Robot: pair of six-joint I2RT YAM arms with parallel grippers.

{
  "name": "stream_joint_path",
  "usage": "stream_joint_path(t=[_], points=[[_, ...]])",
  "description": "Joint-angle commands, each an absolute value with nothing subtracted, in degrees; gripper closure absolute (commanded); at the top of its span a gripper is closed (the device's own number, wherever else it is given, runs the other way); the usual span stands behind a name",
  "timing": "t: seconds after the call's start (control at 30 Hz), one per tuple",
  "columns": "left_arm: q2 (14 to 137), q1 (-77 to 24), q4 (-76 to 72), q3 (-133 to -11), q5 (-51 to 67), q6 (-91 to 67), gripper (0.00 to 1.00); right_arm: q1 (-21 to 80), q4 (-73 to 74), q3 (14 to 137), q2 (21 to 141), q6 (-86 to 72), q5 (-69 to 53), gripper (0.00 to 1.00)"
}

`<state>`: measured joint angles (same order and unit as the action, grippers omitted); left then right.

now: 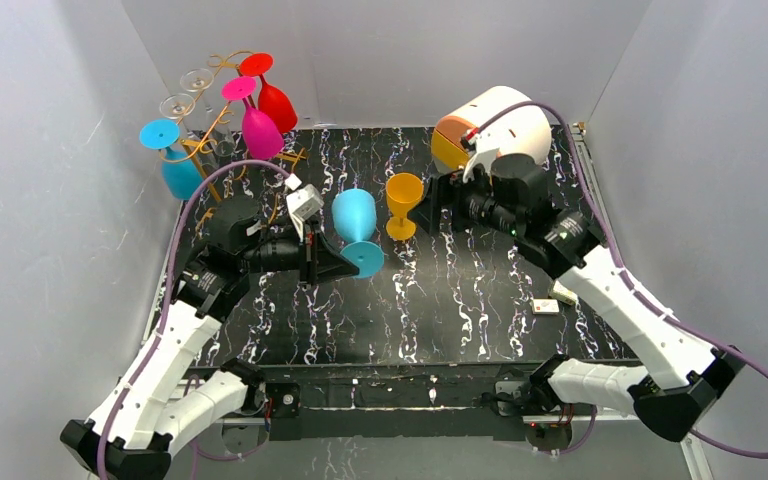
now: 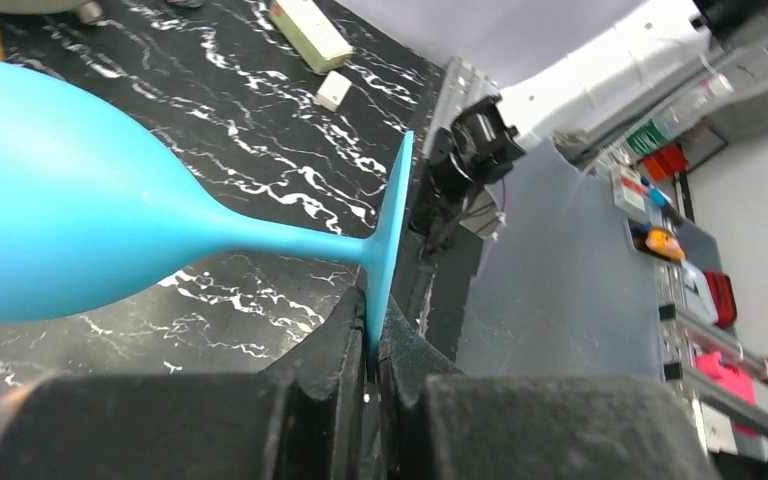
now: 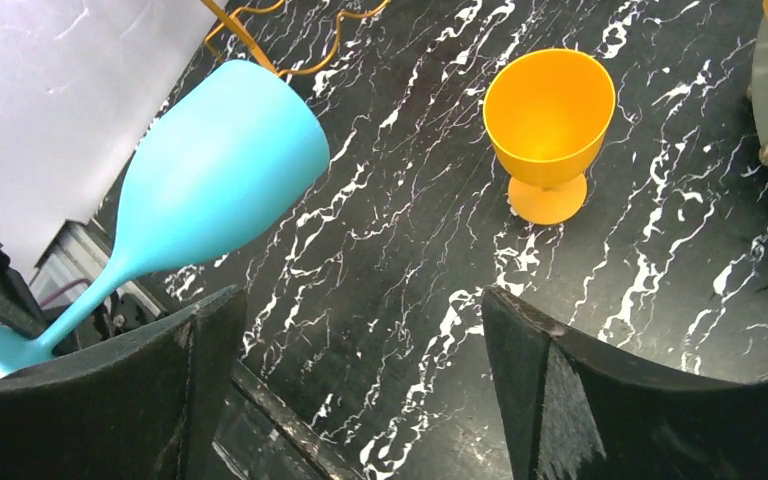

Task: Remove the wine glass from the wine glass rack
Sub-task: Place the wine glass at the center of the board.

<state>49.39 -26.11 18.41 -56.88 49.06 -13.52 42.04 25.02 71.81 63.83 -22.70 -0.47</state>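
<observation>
Wine glass rack (image 1: 205, 135) at ten o'clock on the tabletop (image 1: 460, 300). Left tool (image 2: 372, 335) clamps the blue wine glass (image 1: 353, 215) by its foot, tilted mid-table. Orange glass (image 1: 403, 195) upright at its three o'clock. Right tool (image 3: 358, 310) gapes wide, empty.

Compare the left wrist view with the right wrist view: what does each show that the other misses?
Left wrist only: the left jaws shut on the foot of the blue wine glass, and a white box on the table. Right wrist only: the right jaws wide open and empty, the whole orange glass standing upright, and gold wire of the wine glass rack. Both: the blue wine glass, tipped sideways, and the black marbled table.
</observation>
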Motion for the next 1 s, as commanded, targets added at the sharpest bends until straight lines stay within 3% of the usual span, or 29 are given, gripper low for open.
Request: stream_joint_path(t=[0.0,0.17,0.4,0.57,0.7,0.87,0.97], points=[[48.5,-26.3,16.4,-56.0,60.6,-2.8,1.00,37.4,32.3,78.0,67.9,-17.7,-10.0,0.03],[44.1,-26.3,17.3,-53.4,66.4,13.0,1.00,30.4,31.6,78.1,70.7,-24.3,-23.6,0.01],[41.7,-26.3,18.9,-49.5,67.7,21.8,1.00,30.1,17.8,71.3,65.2,-33.8,-27.5,0.01],[43.8,-26.3,28.6,-50.4,70.6,34.0,1.00,29.8,16.8,71.2,63.5,-32.7,-25.7,0.01],[43.7,-26.3,29.4,-50.1,73.1,37.4,1.00,28.5,16.4,73.6,65.8,-34.1,-33.7,0.01],[44.4,-26.3,29.5,-50.1,77.0,39.1,1.00,28.5,13.4,75.8,72.7,-40.9,-50.5,0.13],[45.0,-26.3,29.7,-48.9,79.8,40.0,1.00,28.5,13.4,76.1,74.4,-43.3,-50.3,0.20]])
